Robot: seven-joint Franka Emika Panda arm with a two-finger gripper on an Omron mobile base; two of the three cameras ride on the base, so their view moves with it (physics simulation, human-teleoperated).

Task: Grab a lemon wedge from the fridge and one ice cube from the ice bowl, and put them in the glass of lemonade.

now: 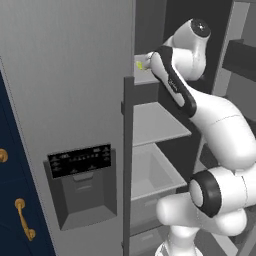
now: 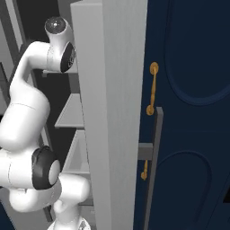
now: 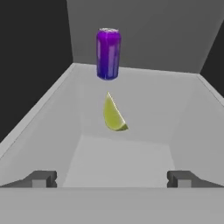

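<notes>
The fridge [image 1: 65, 100] stands with its right side open, and my arm reaches onto an upper shelf. In the hand view the yellow-green lemon wedge [image 3: 113, 114] lies on the grey shelf floor, straight ahead of my gripper [image 3: 113, 179] and a short way beyond it. The gripper is open, its two dark fingertips [image 3: 41, 178] spread wide with nothing between them. From the left base view the lemon wedge [image 1: 140, 65] peeks out beside my hand at the shelf's edge. The ice bowl and the glass of lemonade are out of view.
A purple can [image 3: 108, 53] stands upright behind the wedge, near the back wall. Low side walls bound the shelf. Below are another shelf [image 1: 155, 120] and an open drawer [image 1: 150, 175]. Navy cabinets [image 2: 188, 112] with gold handles [image 2: 152, 90] flank the fridge.
</notes>
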